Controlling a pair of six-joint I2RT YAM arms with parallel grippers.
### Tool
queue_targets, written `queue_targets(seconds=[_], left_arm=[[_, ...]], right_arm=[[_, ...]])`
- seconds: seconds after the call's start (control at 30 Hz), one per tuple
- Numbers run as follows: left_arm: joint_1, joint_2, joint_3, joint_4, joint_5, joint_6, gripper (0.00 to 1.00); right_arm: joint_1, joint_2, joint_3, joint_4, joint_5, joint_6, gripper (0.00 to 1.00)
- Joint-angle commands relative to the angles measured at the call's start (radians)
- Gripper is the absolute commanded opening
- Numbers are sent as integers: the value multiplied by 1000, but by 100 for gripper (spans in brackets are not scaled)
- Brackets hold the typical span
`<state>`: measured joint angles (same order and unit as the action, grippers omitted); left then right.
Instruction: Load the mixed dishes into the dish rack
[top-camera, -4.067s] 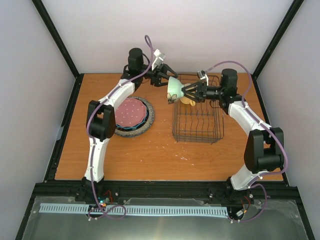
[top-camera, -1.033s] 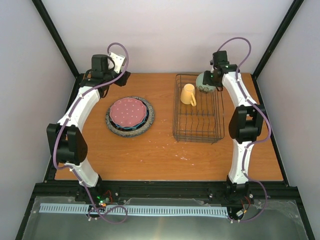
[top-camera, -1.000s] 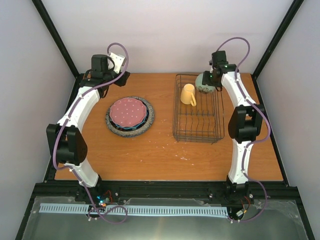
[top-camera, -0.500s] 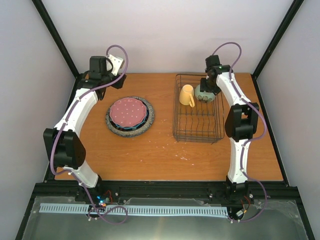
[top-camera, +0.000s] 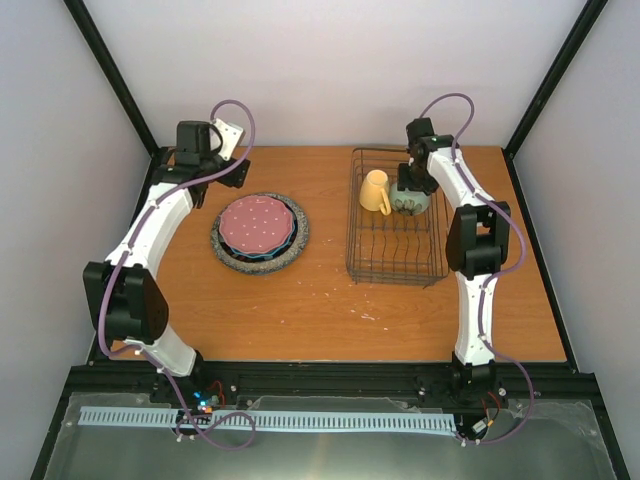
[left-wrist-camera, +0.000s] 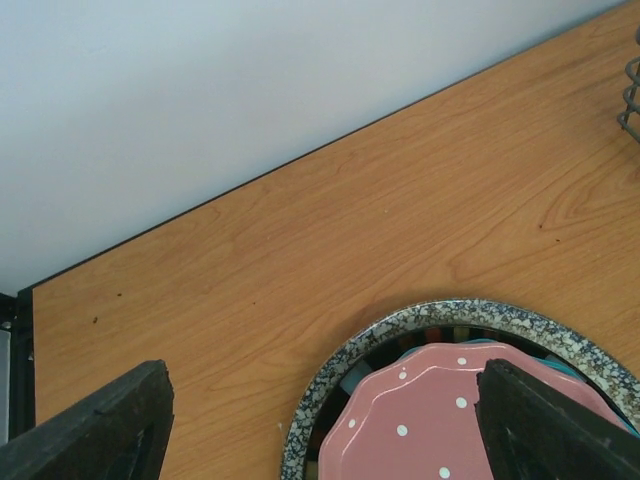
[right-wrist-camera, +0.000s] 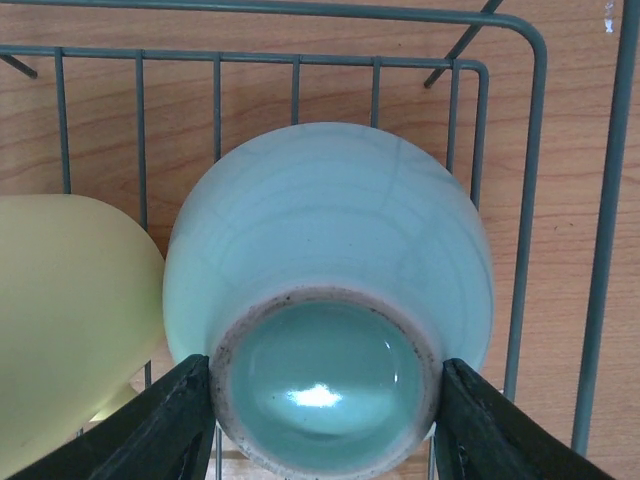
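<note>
The right pincer (right-wrist-camera: 325, 420) grips the bowl (right-wrist-camera: 330, 230) by its foot inside the rack (top-camera: 395, 268), beside the mug (top-camera: 376, 190). The left pincer (left-wrist-camera: 320, 430) gapes wide, empty, over stacked plates (left-wrist-camera: 430, 410).

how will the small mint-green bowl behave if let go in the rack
The small mint-green glazed ceramic bowl looks rigid, likely chippable against the dark wire dish rack. Its glossy glaze seems slippery. Round-sided, gripped at its narrow foot by the right end effector, it might roll.
</note>
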<state>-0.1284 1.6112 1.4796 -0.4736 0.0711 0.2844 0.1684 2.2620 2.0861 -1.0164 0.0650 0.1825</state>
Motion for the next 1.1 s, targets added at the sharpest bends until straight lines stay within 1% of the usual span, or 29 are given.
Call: queue_targets(seconds=[0.0, 0.03, 0.1, 0.17, 0.2, 0.23, 0.4, 0.6, 0.7, 0.97, 1.07], left_arm=[[43, -38, 2, -24, 66, 7, 84], [57, -35, 6, -34, 94, -2, 84], [91, -30, 14, -55, 140, -23, 84], [124, -25, 16, -69, 164, -47, 84], [141, -20, 18, -79, 180, -59, 84], [160, -14, 23, -93, 194, -75, 84], [219, 27, 40, -164, 241, -155, 82], [227, 60, 26, -201, 244, -204, 81], [229, 65, 10, -205, 255, -218, 80], [230, 58, -55, -208, 265, -236, 78], [232, 53, -82, -212, 274, -237, 74]], right_arm=[[3, -4, 11, 9, 22, -5, 6], [3, -5, 10, 8, 28, -3, 10], [3, -11, 9, 8, 34, -3, 25], [3, -17, 8, 11, 39, -5, 36], [3, -19, 8, 13, 41, -6, 40], [3, -21, 8, 14, 41, -7, 43], [3, -24, 9, 20, 47, -11, 51], [3, -30, 6, 25, 55, -11, 60], [4, -30, 8, 27, 60, -9, 66], [3, -52, 3, 33, 60, -8, 69], [3, -95, 5, 43, 43, 0, 70]])
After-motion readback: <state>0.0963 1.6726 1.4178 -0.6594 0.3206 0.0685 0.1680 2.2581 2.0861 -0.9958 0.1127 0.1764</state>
